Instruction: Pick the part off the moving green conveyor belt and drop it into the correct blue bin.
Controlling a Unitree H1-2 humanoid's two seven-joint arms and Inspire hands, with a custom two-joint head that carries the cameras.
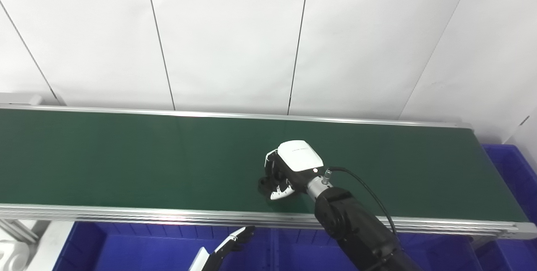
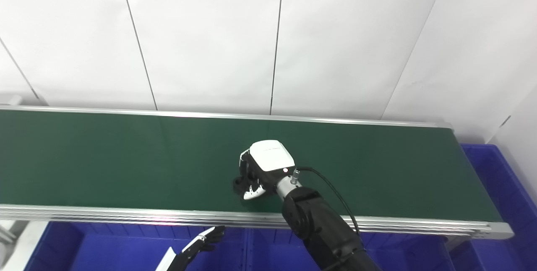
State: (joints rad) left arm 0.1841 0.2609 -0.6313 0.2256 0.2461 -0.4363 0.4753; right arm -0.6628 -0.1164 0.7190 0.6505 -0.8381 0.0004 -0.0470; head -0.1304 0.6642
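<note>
While the right hand (image 1: 285,174) sits low over the green conveyor belt (image 1: 126,157), a little right of the belt's middle and toward its near edge, its fingers (image 1: 280,194) curl down and leftward under the white back shell. They look drawn in around something dark, but whether a part is inside that curl cannot be told from either view: the hand hides whatever is beneath it, and no part shows anywhere else on the belt. If the part is there, it is under this palm. The black forearm runs back from the wrist to the bottom right, with a thin cable looping off it.

The left hand (image 2: 201,239) waits below the belt's near rail, over the near blue bin (image 1: 138,246); only its fingertips and a white strip of it show, loosely extended with nothing in them. Another blue bin (image 1: 509,174) stands off the belt's right end. Behind the belt is a plain white panelled wall.

Judging by how completely the hand covers it, the part is probably small and light, likely stiff, and on a smooth moving belt it may slide rather than stay put. A hold from above across its width, thumb opposing fingers, seems the surest.
</note>
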